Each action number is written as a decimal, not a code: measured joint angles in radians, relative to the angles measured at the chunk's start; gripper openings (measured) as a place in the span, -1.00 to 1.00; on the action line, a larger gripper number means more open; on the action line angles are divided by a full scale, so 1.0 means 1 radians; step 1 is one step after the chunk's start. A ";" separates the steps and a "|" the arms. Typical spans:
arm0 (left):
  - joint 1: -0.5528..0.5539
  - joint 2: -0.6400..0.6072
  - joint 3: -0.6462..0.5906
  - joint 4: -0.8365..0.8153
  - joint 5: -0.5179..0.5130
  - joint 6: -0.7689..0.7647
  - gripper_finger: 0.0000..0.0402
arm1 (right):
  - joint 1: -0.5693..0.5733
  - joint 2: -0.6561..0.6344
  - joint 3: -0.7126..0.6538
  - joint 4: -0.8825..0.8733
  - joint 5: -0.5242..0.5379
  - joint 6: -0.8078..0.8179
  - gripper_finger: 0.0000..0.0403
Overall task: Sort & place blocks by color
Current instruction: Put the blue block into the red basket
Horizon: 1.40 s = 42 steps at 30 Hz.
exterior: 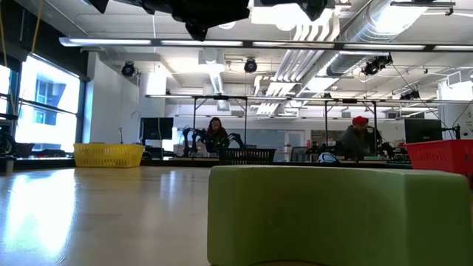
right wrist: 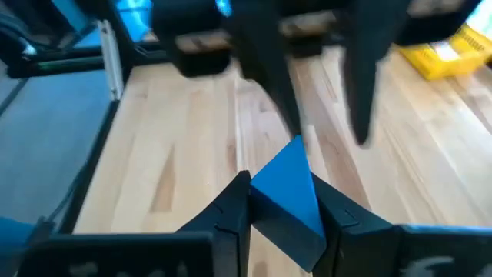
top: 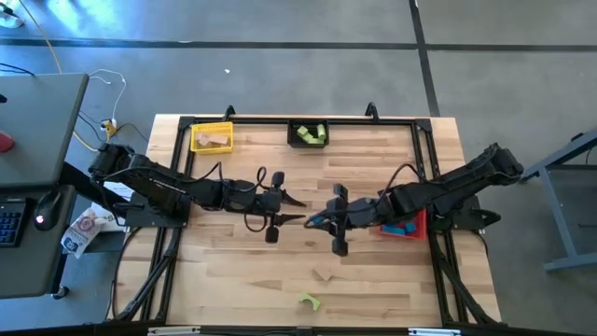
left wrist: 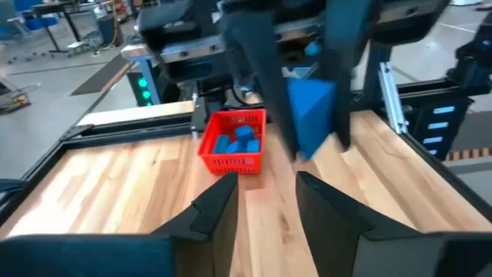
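My right gripper (right wrist: 283, 201) is shut on a blue wedge-shaped block (right wrist: 288, 196) above the middle of the table (top: 280, 271); the left wrist view shows that block (left wrist: 310, 115) too. Facing it from the left, my left gripper (left wrist: 269, 196) stands open, its fingertips just short of the block's tip and off it. A green block (top: 310, 301) and a tan block (top: 324, 274) lie flat near the front edge. The green block (exterior: 332, 214) fills the low view's foreground. My right gripper pinches the blue wedge by its two opposite faces (right wrist: 257, 201) between its two fingers. The fingers (left wrist: 263, 85) come from the table's right, slanting a little downward. The block is lifted clear of the table, its sharp edge (right wrist: 296, 146) pointing toward my left gripper.
A red bin (left wrist: 234, 142) with blue blocks stands under my right arm at the table's right. At the far edge stand a yellow bin (top: 212, 137) with tan blocks and a black bin (top: 308, 133) with green ones. Bare wood lies in front of both grippers.
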 joint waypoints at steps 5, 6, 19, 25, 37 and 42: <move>0.001 0.000 0.000 -0.003 0.000 -0.052 -0.29 | 0.028 0.000 0.000 -0.124 0.009 0.085 -0.68; 0.001 0.000 0.000 -0.003 0.000 -0.067 -0.28 | 0.033 0.000 0.000 -0.158 0.030 0.107 -0.67; -0.001 0.000 0.002 -0.059 0.005 -0.153 -0.30 | 0.144 0.000 0.000 -0.671 0.214 0.543 -0.68; -0.008 0.000 0.002 -0.094 0.005 -0.160 -0.30 | 0.210 0.000 -0.001 -0.904 0.247 0.780 -0.68; -0.043 0.000 0.002 -0.097 0.006 -0.159 -0.30 | 0.316 0.027 -0.001 -1.191 0.211 1.141 -0.67; -0.047 0.000 0.002 -0.097 0.006 -0.159 -0.30 | 0.325 0.072 -0.001 -1.247 0.151 1.209 -0.67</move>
